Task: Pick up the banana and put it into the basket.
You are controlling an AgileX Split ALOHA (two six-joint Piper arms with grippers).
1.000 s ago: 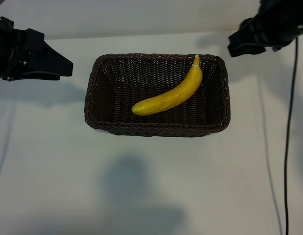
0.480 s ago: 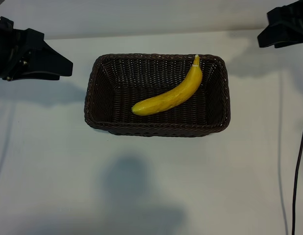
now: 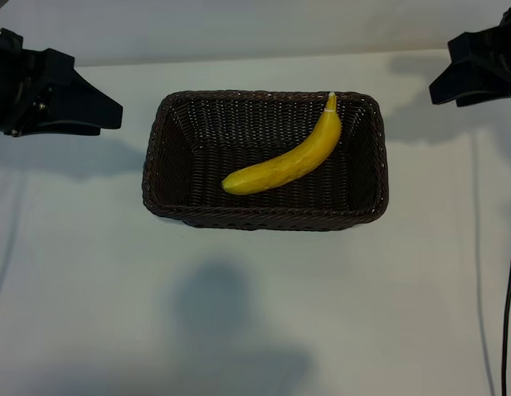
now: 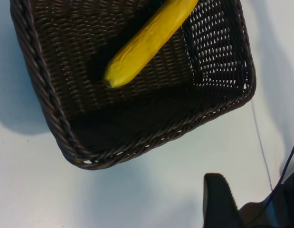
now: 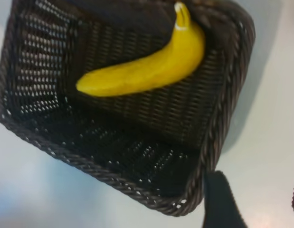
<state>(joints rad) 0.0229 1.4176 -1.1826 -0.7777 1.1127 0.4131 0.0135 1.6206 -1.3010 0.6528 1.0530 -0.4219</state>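
Yellow banana (image 3: 288, 162) lies diagonally inside the wicker basket (image 3: 263, 216) on the white tabletop (image 3: 238, 313). Left pincer (image 3: 98, 111) and right pincer (image 3: 443, 87) hang half-open, empty, off either side.

A dark brown woven wicker basket (image 5: 52, 128) fills most of the right wrist view, sitting on a pale desk (image 5: 260, 142). Inside it lies a bright yellow, unpeeled banana (image 5: 147, 71), curved, its stem end close to one corner of the basket and its blunt end out toward the middle of the floor. One black finger (image 5: 220, 199) of the right tool (image 5: 256, 197) shows just beside the basket's nearest corner, above the bare desk, holding nothing.
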